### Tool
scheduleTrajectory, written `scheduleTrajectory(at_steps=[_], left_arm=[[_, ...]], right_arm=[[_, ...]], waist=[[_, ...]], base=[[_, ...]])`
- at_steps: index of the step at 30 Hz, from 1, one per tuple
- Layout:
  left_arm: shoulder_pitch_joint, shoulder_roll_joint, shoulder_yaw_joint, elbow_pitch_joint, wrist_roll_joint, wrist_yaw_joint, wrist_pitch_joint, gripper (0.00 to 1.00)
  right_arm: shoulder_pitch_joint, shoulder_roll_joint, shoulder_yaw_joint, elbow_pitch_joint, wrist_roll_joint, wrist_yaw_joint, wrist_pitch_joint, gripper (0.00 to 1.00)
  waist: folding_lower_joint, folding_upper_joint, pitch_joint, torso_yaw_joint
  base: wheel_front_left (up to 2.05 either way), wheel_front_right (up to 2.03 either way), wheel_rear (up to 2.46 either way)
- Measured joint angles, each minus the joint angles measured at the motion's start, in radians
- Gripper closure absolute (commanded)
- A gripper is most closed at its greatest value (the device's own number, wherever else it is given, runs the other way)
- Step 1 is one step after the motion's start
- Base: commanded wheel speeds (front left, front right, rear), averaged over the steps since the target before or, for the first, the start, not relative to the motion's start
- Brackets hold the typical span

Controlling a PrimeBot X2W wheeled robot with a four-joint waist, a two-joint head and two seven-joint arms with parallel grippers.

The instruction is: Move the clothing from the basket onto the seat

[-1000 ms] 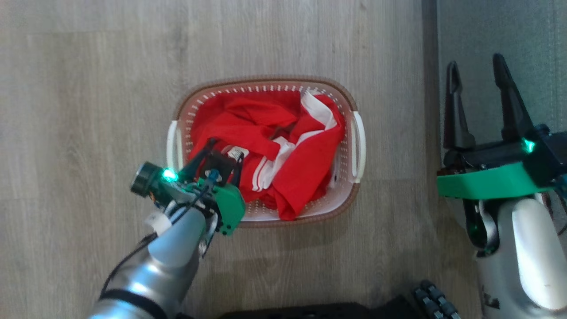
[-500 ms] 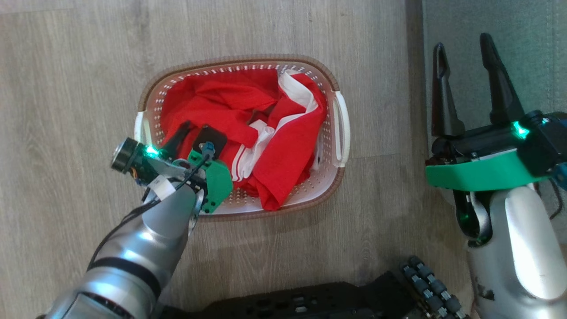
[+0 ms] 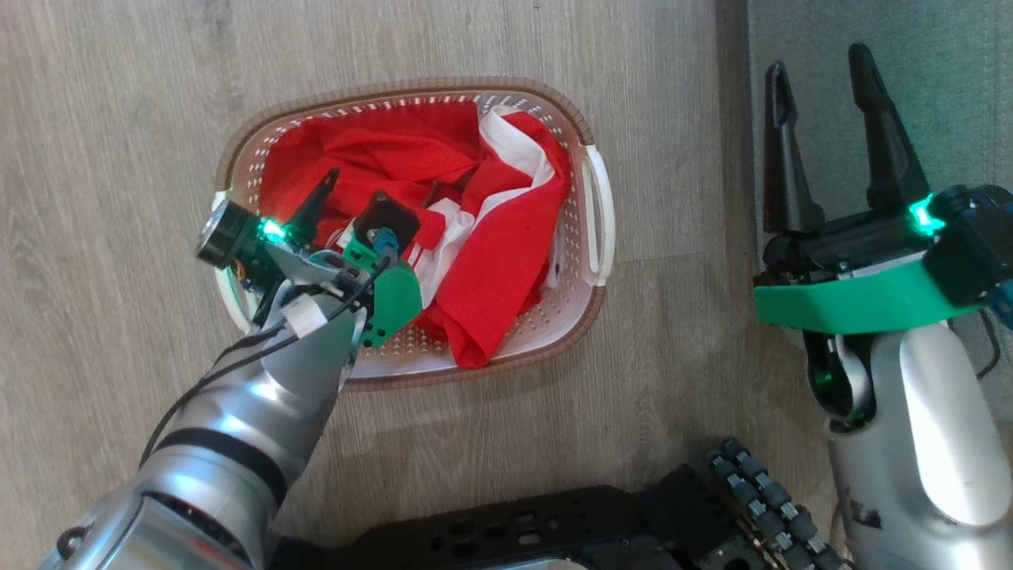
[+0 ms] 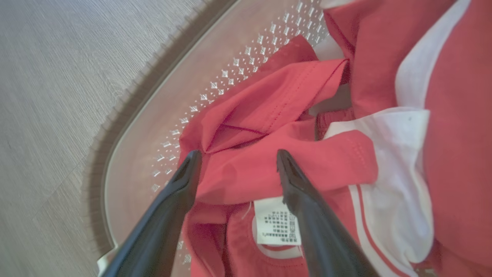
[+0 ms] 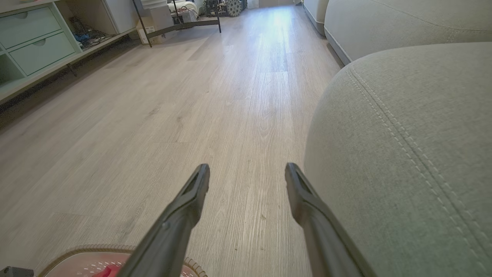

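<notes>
Red clothing (image 3: 506, 261) lies crumpled in the basket (image 3: 411, 87), which stands on the wood floor (image 3: 119, 119) just beside the grey seat (image 5: 403, 154). All the red cloth in sight is inside it, so the task looks to be at its start. The left gripper (image 4: 238, 154) hangs inside the basket at its left end, jaws spread wide and empty. Its two fingers straddle a raised red fold just above a white label (image 4: 276, 221). That fold looks like the right bite: it stands proud of the heap, so the fingers can go down either side of it and close on doubled cloth rather than one thin layer. I would sink a little deeper before closing, keep the outer finger clear of the perforated wall, then lift straight up until the hem clears the rim. The garments look tangled together, so the second may drag along or tip the light basket; a slow lift would show which. The right gripper (image 3: 819, 59) hovers over the seat's edge, fingers wide apart and holding nothing, free to steady the basket if needed.
</notes>
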Motion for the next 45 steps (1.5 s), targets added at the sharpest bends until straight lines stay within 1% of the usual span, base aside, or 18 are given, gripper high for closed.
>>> scheduleTrajectory(at_steps=[1,4,11,15,16,17,18,19,20,21,26,29,36,42,45], left_arm=[[-0.003,0.000,-0.007,0.000,0.003,0.007,-0.005,0.00],[-0.012,0.000,-0.025,0.004,0.007,0.005,-0.003,0.00],[-0.018,0.000,-0.034,0.035,-0.030,-0.048,0.114,0.00],[-0.018,0.001,-0.051,0.043,-0.044,-0.057,0.150,0.00],[-0.018,0.001,-0.054,0.042,-0.049,-0.057,0.156,0.04],[-0.018,0.001,-0.056,0.042,-0.052,-0.057,0.163,0.27],[-0.018,0.001,-0.058,0.041,-0.057,-0.064,0.169,0.56],[-0.018,0.001,-0.060,0.040,-0.058,-0.068,0.178,0.74],[-0.018,0.001,-0.063,0.038,-0.058,-0.072,0.186,0.97],[-0.018,0.001,-0.066,0.035,-0.064,-0.072,0.188,1.00],[-0.016,0.001,-0.085,0.020,-0.086,-0.073,0.199,1.00],[-0.013,0.001,-0.089,0.007,-0.099,-0.072,0.186,1.00],[0.003,0.002,-0.091,-0.049,-0.133,-0.068,0.113,1.00],[0.077,0.002,-0.093,-0.109,-0.188,-0.062,0.031,1.00],[0.110,0.002,-0.091,-0.145,-0.220,-0.058,-0.007,1.00]], right_arm=[[-0.003,0.000,0.000,0.000,0.000,0.000,0.000,0.00],[-0.012,0.000,0.001,0.000,0.007,0.000,0.000,0.00],[-0.012,0.000,0.008,0.001,0.016,0.000,0.000,0.00],[-0.014,0.000,0.011,0.001,0.016,0.000,0.000,0.00],[-0.015,0.000,0.012,0.001,0.016,0.000,0.000,0.00],[-0.016,0.000,0.012,0.001,0.016,0.000,0.000,0.00],[-0.017,0.000,0.014,0.001,0.016,0.000,0.000,0.00],[-0.019,0.000,0.015,0.001,0.016,0.000,0.000,0.00],[-0.023,0.000,0.017,0.001,0.016,0.000,0.000,0.00],[-0.027,0.000,0.018,0.001,0.016,0.000,0.000,0.00],[-0.033,0.000,0.019,0.009,0.025,0.000,0.000,0.00],[-0.033,0.000,0.019,0.014,0.025,0.000,0.000,0.00],[-0.032,-0.001,0.017,0.035,0.025,0.000,0.000,0.00],[-0.019,-0.002,-0.001,0.059,0.020,0.000,0.000,0.00],[0.011,-0.002,-0.006,0.073,0.006,0.000,0.000,0.00]], waist=[[0.0000,0.0000,0.002,-0.001],[0.0000,0.0000,0.009,-0.004],[0.0000,0.0001,0.028,-0.013],[0.0000,0.0001,0.036,-0.017],[0.0000,0.0001,0.038,-0.018],[0.0000,0.0001,0.040,-0.018],[0.0000,0.0001,0.041,-0.019],[0.0000,0.0001,0.042,-0.020],[0.0000,0.0001,0.043,-0.020],[0.0000,0.0001,0.044,-0.020],[0.0000,0.0000,0.037,-0.018],[0.0000,0.0001,0.022,-0.015],[0.0000,0.0000,-0.031,-0.005],[-0.0001,0.0001,-0.113,0.015],[-0.0001,0.0001,-0.164,0.029]], base=[[0.00,0.00,0.00],[0.00,0.00,0.00],[0.00,0.00,0.00],[0.00,0.00,0.00],[0.00,0.00,0.00],[0.00,0.00,0.00],[0.00,0.00,0.00],[0.00,0.00,0.00],[0.00,0.00,0.00],[0.00,0.00,0.00],[0.00,0.00,0.00],[0.00,0.00,0.00],[0.00,0.00,0.00],[0.00,0.00,0.00],[0.00,0.00,0.00]])
